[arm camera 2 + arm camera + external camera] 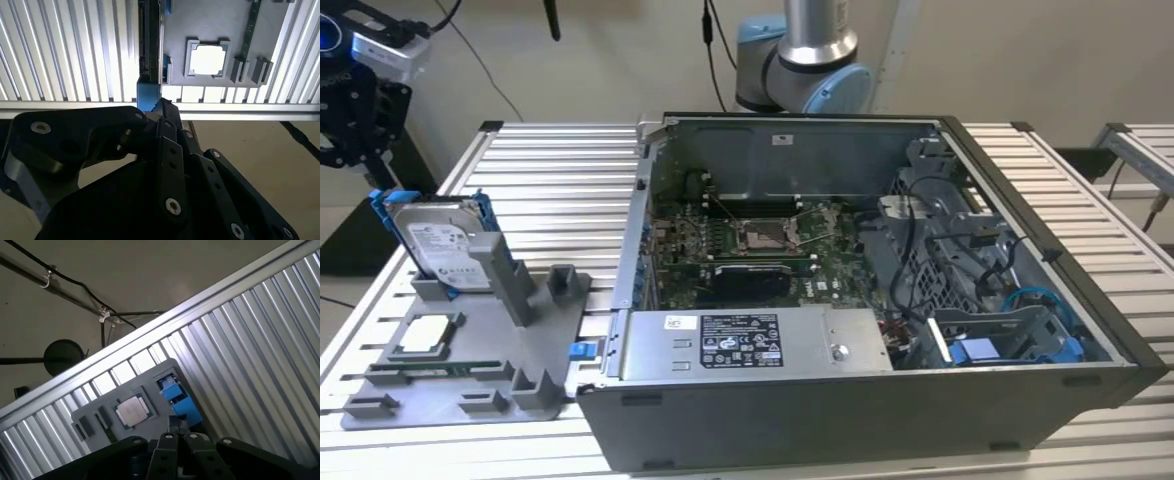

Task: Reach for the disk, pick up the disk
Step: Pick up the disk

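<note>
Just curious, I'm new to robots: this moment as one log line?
phase: reach | end effector: just above disk | disk: upright in grey holder, not yet lifted

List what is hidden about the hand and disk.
Second wrist view: the disk shows edge-on, broad faces unseen; the hand covers its near end.
First wrist view: the hand hides the disk below its blue rail.
Exterior view: the left edge cuts off the hand; the disk's label print is too small.
</note>
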Controlling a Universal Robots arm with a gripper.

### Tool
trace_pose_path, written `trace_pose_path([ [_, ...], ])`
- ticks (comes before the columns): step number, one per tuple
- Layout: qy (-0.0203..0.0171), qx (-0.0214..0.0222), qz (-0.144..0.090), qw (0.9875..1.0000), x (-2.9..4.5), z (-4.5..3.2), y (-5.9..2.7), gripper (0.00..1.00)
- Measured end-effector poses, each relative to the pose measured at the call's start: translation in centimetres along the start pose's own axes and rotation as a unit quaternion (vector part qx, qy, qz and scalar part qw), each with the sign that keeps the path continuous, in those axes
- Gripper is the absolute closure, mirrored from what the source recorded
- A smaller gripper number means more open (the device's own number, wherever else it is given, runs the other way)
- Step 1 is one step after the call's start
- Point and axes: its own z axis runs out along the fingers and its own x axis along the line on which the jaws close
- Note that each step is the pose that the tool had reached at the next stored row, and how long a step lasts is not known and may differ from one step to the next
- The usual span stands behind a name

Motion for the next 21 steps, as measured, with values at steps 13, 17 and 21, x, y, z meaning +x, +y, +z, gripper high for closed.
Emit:
trace_pose_path([
  [13,0.0022,0.0006,-0.080,0.9968,-0.13,0.26,0.02,1.00],
  [17,0.0027,0.0008,-0.106,0.9943,-0.13,0.37,0.00,1.00],
  [21,0.0030,0.0009,-0.130,0.9915,-0.15,0.47,-0.02,1.00],
])
